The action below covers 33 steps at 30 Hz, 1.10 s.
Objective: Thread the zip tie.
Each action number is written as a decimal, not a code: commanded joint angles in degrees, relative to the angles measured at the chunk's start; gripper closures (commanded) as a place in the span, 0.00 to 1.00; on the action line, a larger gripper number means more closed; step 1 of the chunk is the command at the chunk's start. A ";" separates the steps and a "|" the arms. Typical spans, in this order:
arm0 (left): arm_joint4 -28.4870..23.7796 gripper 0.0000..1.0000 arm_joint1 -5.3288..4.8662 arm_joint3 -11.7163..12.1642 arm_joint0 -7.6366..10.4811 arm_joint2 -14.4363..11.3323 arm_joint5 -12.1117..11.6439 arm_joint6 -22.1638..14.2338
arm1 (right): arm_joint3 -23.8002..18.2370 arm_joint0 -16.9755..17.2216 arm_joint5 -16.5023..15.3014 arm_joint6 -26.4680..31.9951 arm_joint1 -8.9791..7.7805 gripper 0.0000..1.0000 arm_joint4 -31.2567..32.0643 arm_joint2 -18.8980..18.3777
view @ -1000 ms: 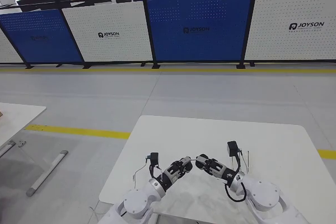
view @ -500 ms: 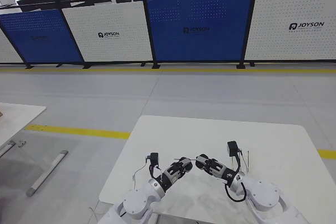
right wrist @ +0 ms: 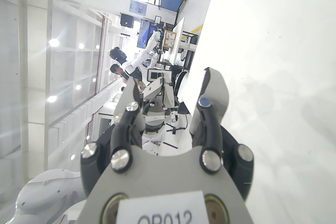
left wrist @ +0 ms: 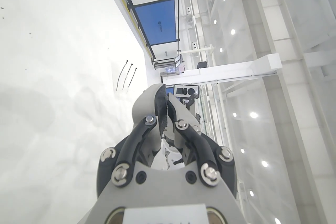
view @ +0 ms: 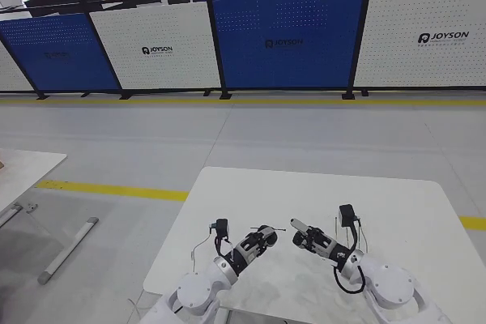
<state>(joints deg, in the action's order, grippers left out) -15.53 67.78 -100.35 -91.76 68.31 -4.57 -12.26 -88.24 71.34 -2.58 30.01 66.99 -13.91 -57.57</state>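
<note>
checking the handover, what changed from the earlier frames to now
The right end effector drew back from the left end effector, toward the robot's right, and stands open. The left one stayed put, shut on the zip tie; the spare ties lie unmoved.

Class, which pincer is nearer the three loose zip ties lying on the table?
Right. The right pincer is the one next to the loose zip ties; the left pincer lies beyond it, farther from them.

The table (view: 251, 194) looks matt white, the zip ties (left wrist: 126, 75) black plastic, the left claw (left wrist: 166, 93) smooth grey with ribbed pads (left wrist: 161, 104).
</note>
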 commanded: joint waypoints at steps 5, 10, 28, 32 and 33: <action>4.08 1.00 -0.87 0.13 -0.92 2.17 2.73 -3.78 | -2.52 4.89 -1.25 -0.57 -1.05 0.00 -1.80 -5.41; 4.11 1.00 -0.90 0.09 -1.05 2.32 2.75 -3.71 | -2.52 4.89 -1.25 -0.57 -1.05 0.00 -1.80 -5.41; -4.56 1.00 -1.53 -8.32 -5.94 6.55 -5.57 -9.62 | -2.52 4.89 -1.25 -0.57 -1.05 0.00 -1.80 -5.41; -11.07 1.00 -2.13 -15.83 -11.82 11.39 -12.39 -14.00 | -2.52 4.89 -1.25 -0.57 -1.05 0.00 -1.80 -5.41; -12.16 1.00 -2.25 -17.23 -13.10 12.23 -13.49 -15.06 | -2.52 4.89 -1.25 -0.57 -1.05 0.00 -1.80 -5.41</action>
<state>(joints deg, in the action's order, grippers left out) -26.53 65.64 -115.96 -103.26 79.55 -16.67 -26.33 -90.76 76.23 -3.83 29.44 65.95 -15.70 -62.97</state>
